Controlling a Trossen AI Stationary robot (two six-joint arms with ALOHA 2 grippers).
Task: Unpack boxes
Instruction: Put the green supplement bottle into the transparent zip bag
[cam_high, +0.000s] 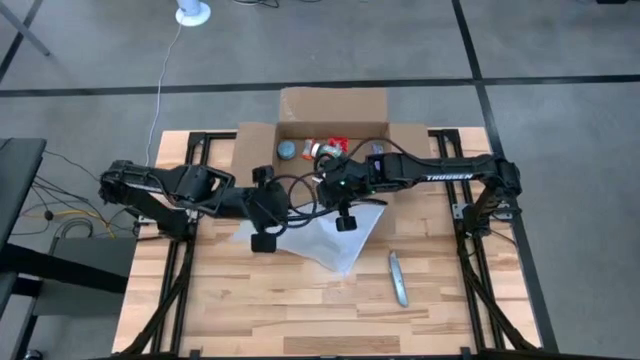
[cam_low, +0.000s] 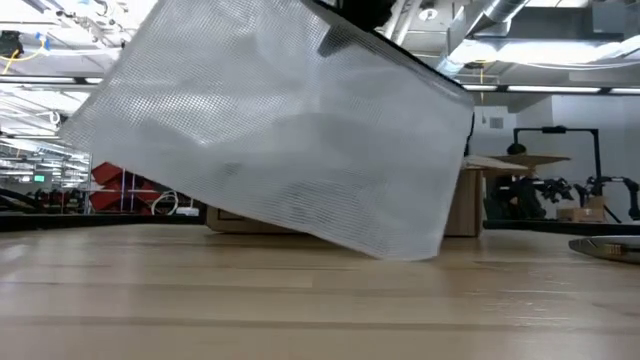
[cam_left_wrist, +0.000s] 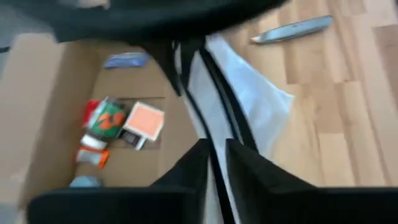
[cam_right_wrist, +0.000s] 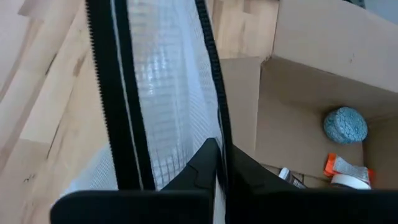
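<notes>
The brown cardboard box (cam_high: 330, 130) stands open at the table's far middle, with several small items on its floor. Nearer than the box, both arms meet over the table's middle at a clear mesh zip bag (cam_high: 325, 235). My left gripper (cam_left_wrist: 214, 163) and my right gripper (cam_right_wrist: 221, 163) are each shut on its black zipper edge. In the low view the bag (cam_low: 280, 130) hangs tilted. Its low corner (cam_low: 400, 250) is close to the tabletop; whether it touches, I cannot tell. My left gripper pinches the bag's black zipper edge (cam_left_wrist: 212, 134) between its two fingers; the fingers lie across the strip. The bag hangs below. My right gripper pinches the zipper edge (cam_right_wrist: 217, 130) between its two fingers, across the strip, a short way along it from the left gripper. The mesh wall (cam_right_wrist: 161, 93) spreads out beyond the fingers.
A grey utility knife (cam_high: 398, 278) lies on the wood toward the near right. The box flaps (cam_high: 255, 150) fold outward. Inside the box are a blue round item (cam_right_wrist: 345, 124) and red, orange and white packets (cam_left_wrist: 115, 124). Bare wood lies along the near edge.
</notes>
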